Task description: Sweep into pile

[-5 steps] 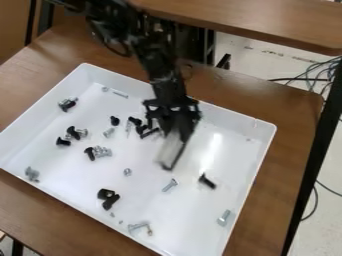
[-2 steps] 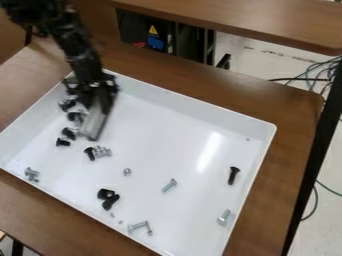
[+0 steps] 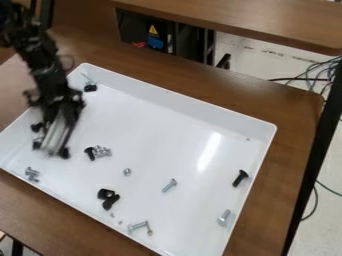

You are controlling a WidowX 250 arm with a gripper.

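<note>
Over the left side of the white tray (image 3: pixel 160 97), the gripper (image 3: pixel 60 105) is shut on a pale flat block (image 3: pixel 57 134) slanting down to the tray floor. Black screws touch or lie close around the block, one (image 3: pixel 64 153) by its lower end; the block partly hides this group. A black screw (image 3: pixel 90 87) lies in the upper left corner. Black and silver screws (image 3: pixel 99 151) are bunched right of the block. Silver screws (image 3: pixel 32 173) lie at lower left, black pieces (image 3: pixel 108 198) at lower middle. A silver bolt (image 3: pixel 169 185) and black screw (image 3: pixel 240 177) lie farther right.
Raised walls enclose the tray, which rests on a brown table (image 3: pixel 284 150). More silver hardware lies near the front wall (image 3: pixel 139 226) and at lower right (image 3: pixel 224 217). Behind stands another brown tabletop (image 3: pixel 254 25); cables run across the floor at right.
Holding the block, the gripper has swung from the tray's upper middle to its left side. The screws from the upper middle have shifted left, while the black screw at right has moved rightward.
</note>
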